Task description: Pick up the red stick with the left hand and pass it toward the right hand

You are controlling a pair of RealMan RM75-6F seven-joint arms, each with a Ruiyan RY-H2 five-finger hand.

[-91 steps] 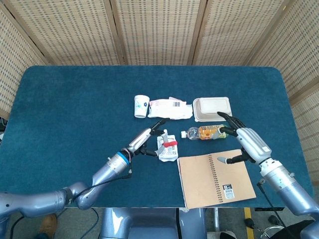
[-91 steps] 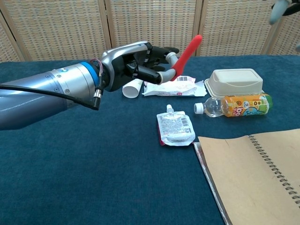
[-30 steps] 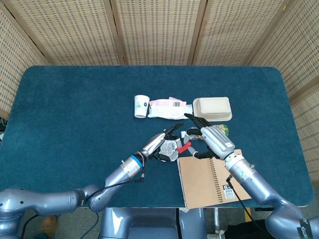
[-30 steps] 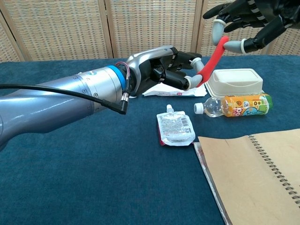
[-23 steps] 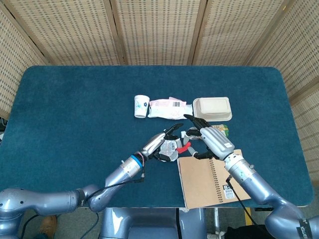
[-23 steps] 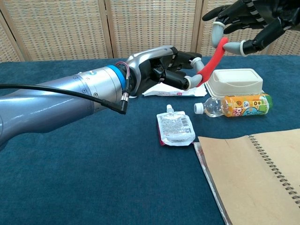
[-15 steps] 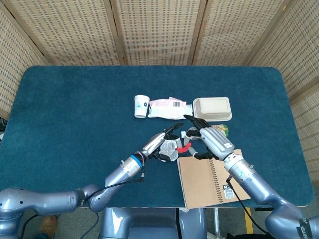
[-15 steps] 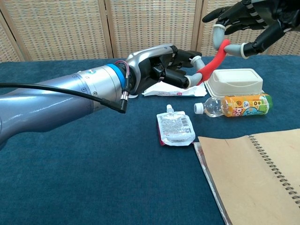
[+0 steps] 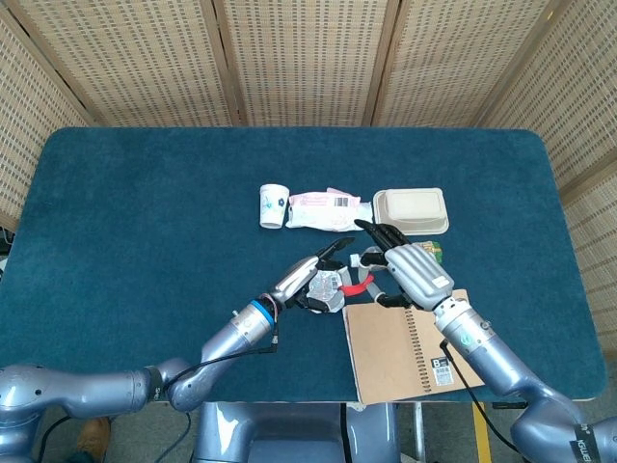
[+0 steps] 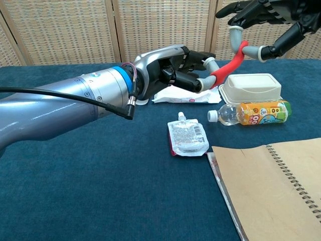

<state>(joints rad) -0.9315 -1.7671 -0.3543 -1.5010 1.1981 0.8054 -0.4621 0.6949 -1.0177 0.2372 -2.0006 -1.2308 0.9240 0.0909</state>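
red stick (image 10: 228, 67): was up in the air above the desk (image 9: 145, 212), between both hands; long axis ran diagonal in chest view, low end at left hand, top end up and to the right at right hand. Slight bend along its length. In head view only a short red bit showed (image 9: 362, 286) between the hands.
left hand (image 10: 173, 70): fingers curled round the stick's low end, pinching it w/ pale fingertips (image 10: 205, 83). Arm came in from the left (silver, blue ring at wrist). Head view (image 9: 313, 275) had it over the pouch.
right hand (image 10: 266, 22): at stick's top end, a pale fingertip hooked on each side of the tip, touching it; other fingers spread. Whether it gripped firmly: can't tell. Head view (image 9: 410, 270).
pouch (image 10: 187, 138): white, spout cap toward back, flat on desk below the hands.
bottle (image 10: 251, 113): orange label, lying on its side, cap to the left, just in front of box.
box (image 10: 251, 86): beige lidded food box, back right.
packet (image 10: 183, 94): white w/ pink print & barcode, behind left hand's fingers.
cup (image 9: 273, 205): white paper cup on its side, left of packet.
notebook (image 10: 271, 186): brown spiral-bound, open, near right corner.
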